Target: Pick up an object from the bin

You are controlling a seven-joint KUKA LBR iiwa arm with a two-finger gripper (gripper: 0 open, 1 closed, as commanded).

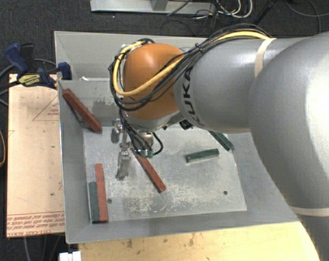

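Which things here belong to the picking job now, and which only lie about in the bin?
In the job: the pincer; the slanted red stick next to it, in the middle.
Lying about: the leaning red stick at the left; the red and green pair at lower left; the green stick on the right.

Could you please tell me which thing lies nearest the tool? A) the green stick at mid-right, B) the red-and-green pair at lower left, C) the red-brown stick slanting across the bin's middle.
C: the slanting red-brown stick has its upper end right beside the tool.
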